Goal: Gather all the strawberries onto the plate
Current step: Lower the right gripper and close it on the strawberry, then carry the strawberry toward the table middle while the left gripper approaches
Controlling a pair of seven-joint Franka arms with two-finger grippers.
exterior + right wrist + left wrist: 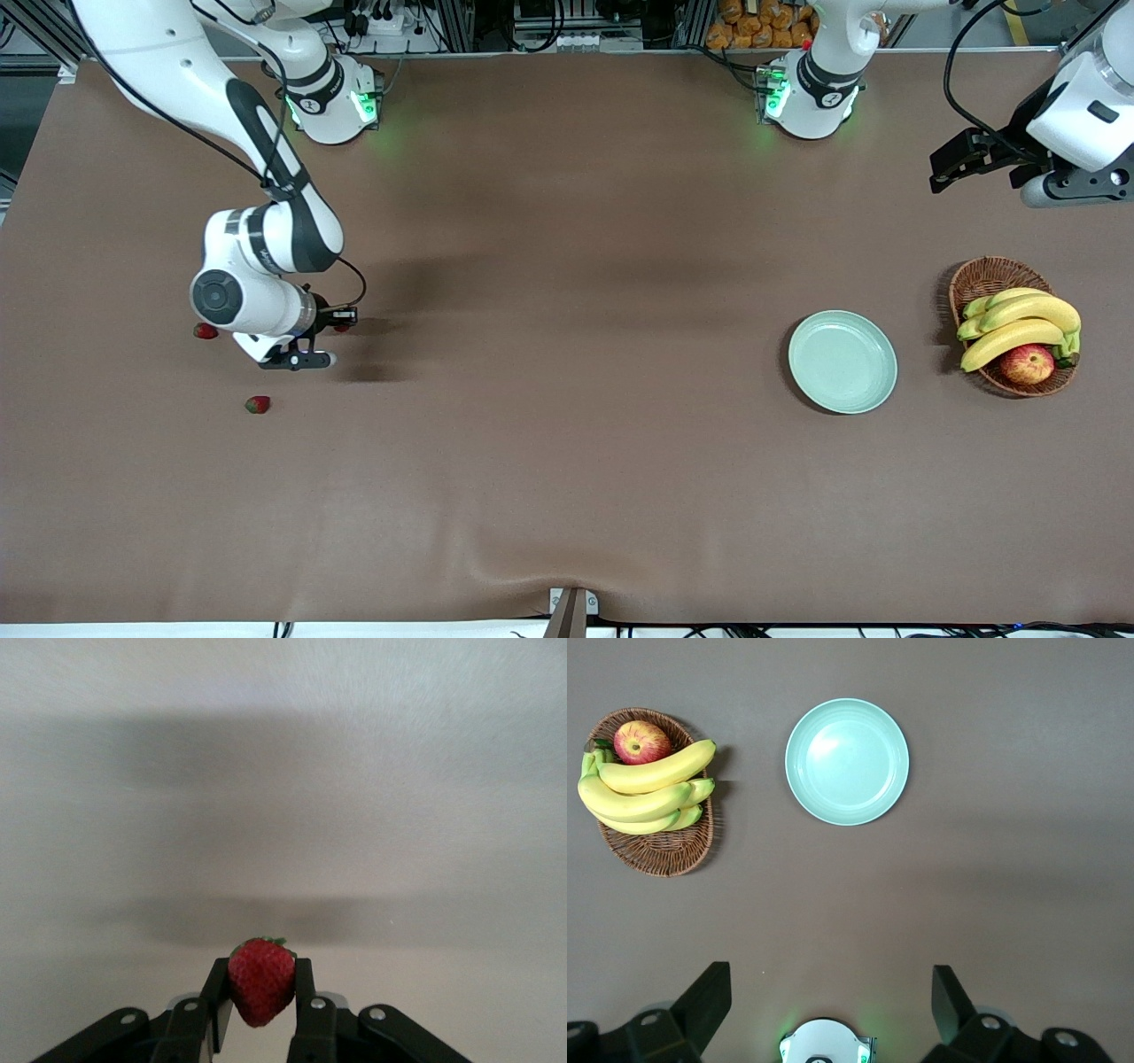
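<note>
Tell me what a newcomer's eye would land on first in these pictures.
First, the small red strawberry pinched in the right pincer, low over the brown table at the right arm's end. Next, the round pale mint-green plate lying bare beside the brown wicker basket of yellow bananas, with the open left pincer waiting above.

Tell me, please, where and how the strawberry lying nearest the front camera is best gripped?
Probably across its red body, coming straight down from above: the strawberry lies alone on the bare table, so fingers can drop on both sides. Its cap looks too small to hold.

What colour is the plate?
Pale mint green, plain; the plate shows best in the left wrist view.
</note>
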